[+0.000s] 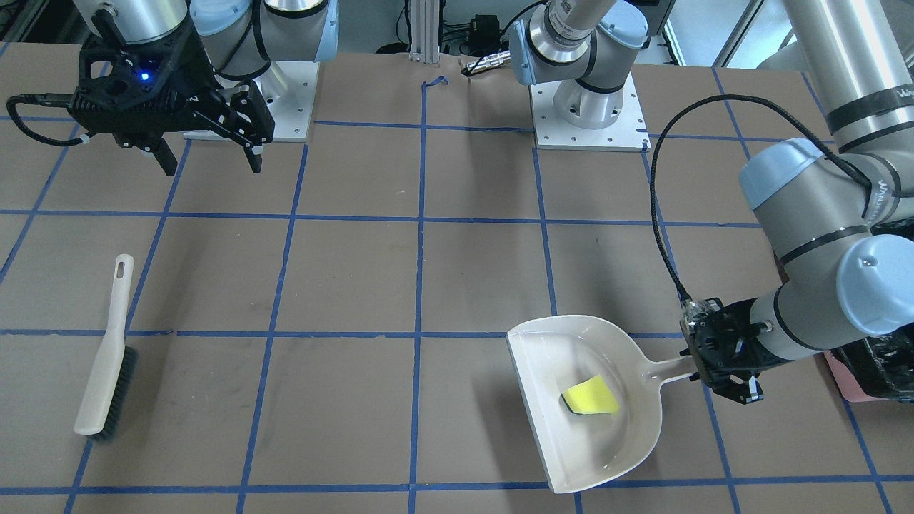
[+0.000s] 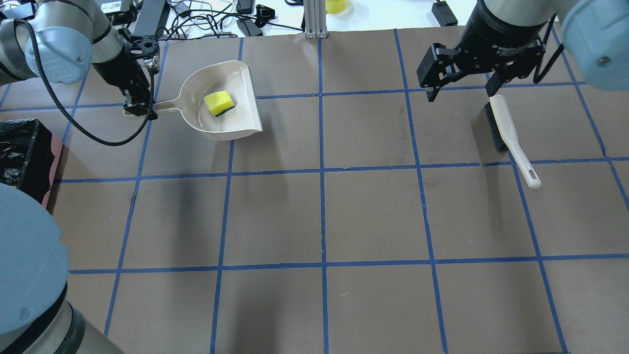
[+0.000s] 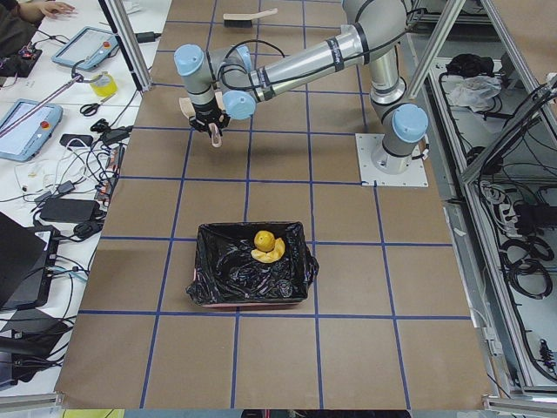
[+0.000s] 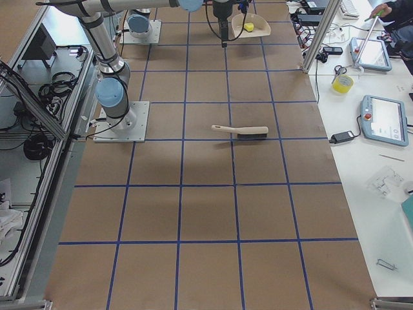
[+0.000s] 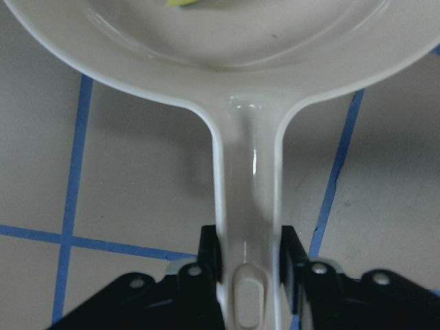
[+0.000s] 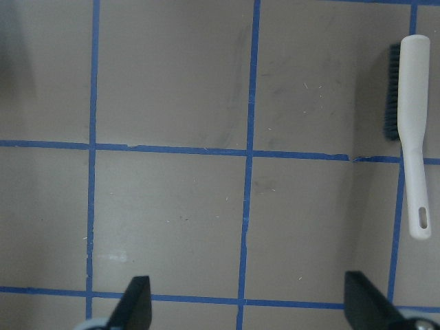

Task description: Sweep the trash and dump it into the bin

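Yellow wedge (image 1: 590, 397) inside dustpan (image 1: 571, 457), apart from its rim

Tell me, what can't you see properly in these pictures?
- Bin: front view, cut by the right edge, left arm in front.
- Yellow wedge: left wrist view, top edge leaves a sliver.
- Right hand: right wrist view, bottom edge leaves only fingertips.
- Trash pieces: left side view, too small for detail.
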Motion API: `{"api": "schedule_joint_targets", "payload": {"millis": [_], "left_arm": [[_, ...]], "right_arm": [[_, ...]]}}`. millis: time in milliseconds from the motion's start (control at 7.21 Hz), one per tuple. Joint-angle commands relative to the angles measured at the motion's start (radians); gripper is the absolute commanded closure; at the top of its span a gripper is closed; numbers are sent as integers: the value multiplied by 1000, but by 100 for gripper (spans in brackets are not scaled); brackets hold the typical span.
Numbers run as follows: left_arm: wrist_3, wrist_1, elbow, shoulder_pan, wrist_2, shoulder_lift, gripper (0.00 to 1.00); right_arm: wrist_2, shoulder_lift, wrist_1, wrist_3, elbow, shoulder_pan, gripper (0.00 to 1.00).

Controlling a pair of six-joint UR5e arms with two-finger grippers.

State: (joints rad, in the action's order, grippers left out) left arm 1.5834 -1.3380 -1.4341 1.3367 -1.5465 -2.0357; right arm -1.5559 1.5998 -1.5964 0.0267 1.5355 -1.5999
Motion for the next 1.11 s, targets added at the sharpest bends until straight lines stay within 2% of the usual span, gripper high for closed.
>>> {"api": "schedule_joint_targets", "payload": {"millis": [0,416,555,971], "left_arm": [[1,2,-17,19,0,0,100],[10,16,-14,32,-41,-5,100],[82,72,-16,42,-108,-12,100],[147,108,-8,53,-121,-31,100]], "right_arm": [[2,0,1,-1,0,0,0],[2,0,0,-1,0,0,0],[2,0,1,1,0,0,0],[2,0,1,-2,0,0,0]]}}
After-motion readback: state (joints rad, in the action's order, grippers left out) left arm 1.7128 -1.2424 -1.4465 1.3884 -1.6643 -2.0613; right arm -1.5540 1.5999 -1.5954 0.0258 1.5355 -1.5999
